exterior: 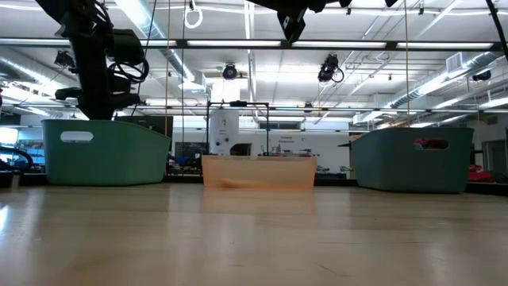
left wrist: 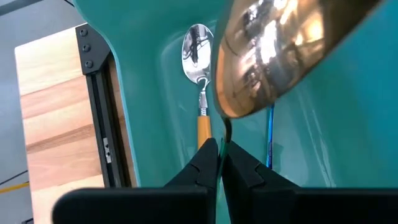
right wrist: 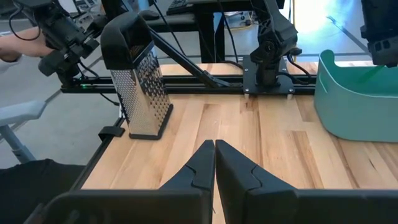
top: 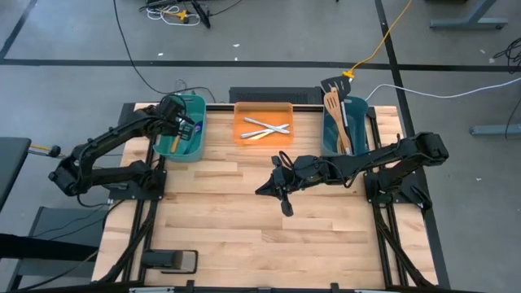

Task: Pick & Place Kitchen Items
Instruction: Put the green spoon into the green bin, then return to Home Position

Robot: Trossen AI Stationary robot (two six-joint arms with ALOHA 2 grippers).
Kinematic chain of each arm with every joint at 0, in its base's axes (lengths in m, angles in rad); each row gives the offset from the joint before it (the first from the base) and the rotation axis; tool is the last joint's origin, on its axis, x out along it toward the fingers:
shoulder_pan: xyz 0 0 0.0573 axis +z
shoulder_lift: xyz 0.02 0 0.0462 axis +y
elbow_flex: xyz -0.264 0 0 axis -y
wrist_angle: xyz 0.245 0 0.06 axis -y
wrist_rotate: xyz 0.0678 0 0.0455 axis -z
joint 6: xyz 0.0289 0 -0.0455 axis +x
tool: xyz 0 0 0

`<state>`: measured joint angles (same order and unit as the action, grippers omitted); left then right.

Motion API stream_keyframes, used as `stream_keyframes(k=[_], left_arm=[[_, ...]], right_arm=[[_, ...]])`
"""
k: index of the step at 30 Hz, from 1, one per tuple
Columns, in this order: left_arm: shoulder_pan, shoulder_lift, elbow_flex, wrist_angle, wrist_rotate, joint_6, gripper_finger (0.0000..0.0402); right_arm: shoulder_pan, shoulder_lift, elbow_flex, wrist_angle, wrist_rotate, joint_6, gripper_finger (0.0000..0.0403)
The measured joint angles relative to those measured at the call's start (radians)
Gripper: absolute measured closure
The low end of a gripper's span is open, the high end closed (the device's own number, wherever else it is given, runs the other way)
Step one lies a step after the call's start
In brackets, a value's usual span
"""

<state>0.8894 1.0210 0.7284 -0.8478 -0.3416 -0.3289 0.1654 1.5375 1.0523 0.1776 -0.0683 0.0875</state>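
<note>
My left gripper [top: 189, 130] is over the left teal tub [top: 183, 134], shut on a gold spoon [left wrist: 273, 50]. On the tub's floor lie a silver spoon with an orange handle [left wrist: 199, 62] and a blue-handled piece [left wrist: 270, 140]. Silver cutlery [top: 264, 128] lies in the orange tray [top: 262, 110]. Wooden utensils [top: 334, 110] and a black turner [top: 330, 84] stick out of the right teal tub [top: 355, 122]. My right gripper [top: 281, 194] hangs shut and holds nothing above the table's middle. My left gripper pinches the gold spoon's thin stem [left wrist: 227, 132], just below the bowl, between its two fingertips [left wrist: 202, 163]. The fingers slant steeply down into the tub. The bowl [left wrist: 273, 50] sticks out past the fingertips, clear of the tub's floor. The fingers hide the rest of the handle.
A metal box grater [right wrist: 140, 81] stands upright on the table near its left front corner. Bare wooden table [top: 260, 228] lies between the tubs and the near edge. Black rails [left wrist: 99, 106] run along the table's sides.
</note>
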Motion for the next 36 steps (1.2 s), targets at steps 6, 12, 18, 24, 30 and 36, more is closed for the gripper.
stream_keyframes(k=[6,12,18,24,30,36], left_arm=[[0.0,0.0,0.0,0.0,0.0,0.0,0.0376],[0.0,0.0,0.0,-0.001,0.0,0.001,0.038],[0.0,0.0,0.0,0.0,0.0,0.001,0.0385],[-0.001,0.0,0.0,0.001,-0.001,0.001,0.0365],[-0.001,0.0,0.0,0.003,-0.001,0.001,0.0375],[-0.001,0.0,0.0,0.004,-0.001,0.0,0.0383]], right_arm=[[0.0,0.0,0.0,0.0,0.0,0.0,0.0378],[0.0,0.0,0.0,0.0,0.0,0.0,0.0378],[0.0,0.0,0.0,0.0,0.0,0.0,0.0378],[0.0,0.0,0.0,0.0,0.0,0.0,0.0378],[0.0,0.0,0.0,0.0,0.0,0.0,0.0378],[0.0,0.0,0.0,0.0,0.0,0.0,0.0378]])
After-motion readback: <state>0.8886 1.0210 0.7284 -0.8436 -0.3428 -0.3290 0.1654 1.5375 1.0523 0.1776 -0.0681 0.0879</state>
